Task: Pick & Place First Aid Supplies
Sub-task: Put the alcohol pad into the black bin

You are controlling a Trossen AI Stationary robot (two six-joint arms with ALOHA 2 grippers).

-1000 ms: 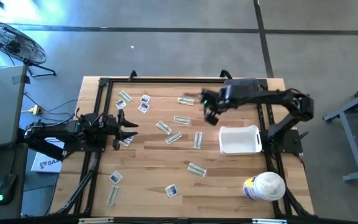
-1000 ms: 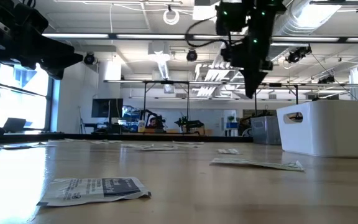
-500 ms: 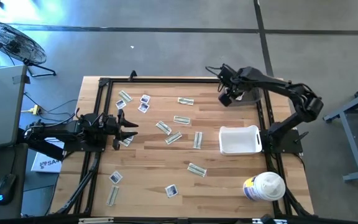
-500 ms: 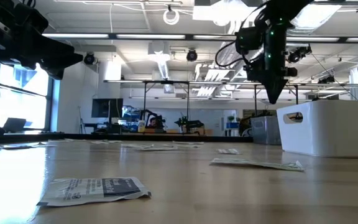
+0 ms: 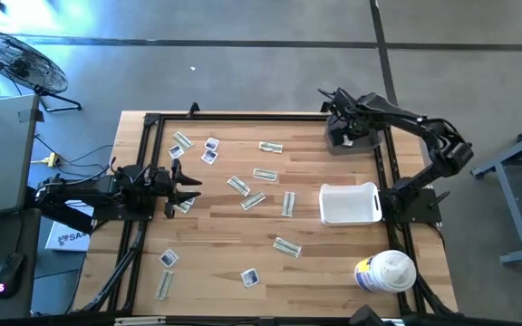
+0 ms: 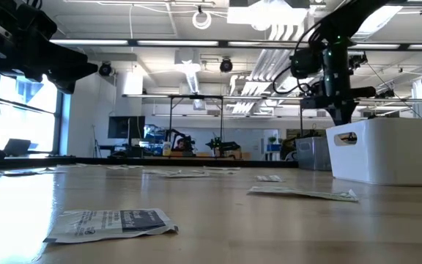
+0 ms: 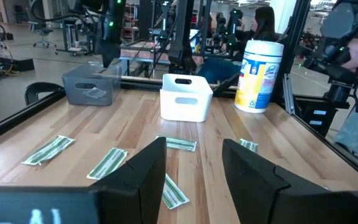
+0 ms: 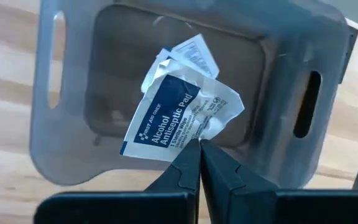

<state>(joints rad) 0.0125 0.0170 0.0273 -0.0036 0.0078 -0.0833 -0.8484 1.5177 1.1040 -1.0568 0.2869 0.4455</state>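
Sachet (image 8: pixel 182 115) now over grey bin (image 8: pixel 73 93)

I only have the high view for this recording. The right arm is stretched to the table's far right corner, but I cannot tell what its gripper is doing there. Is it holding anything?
Observer: Yes. In the right wrist view the right gripper is shut on an alcohol wipe sachet, pinched by its edge.
Operator: What is underneath it?
Observer: A grey bin with handle slots; the sachet hangs above its opening.
Operator: Is that bin empty?
Observer: No, another small packet already lies inside it.
Operator: And the left arm?
Observer: The left gripper is open, well above the table, with strip wrappers ahead of it.
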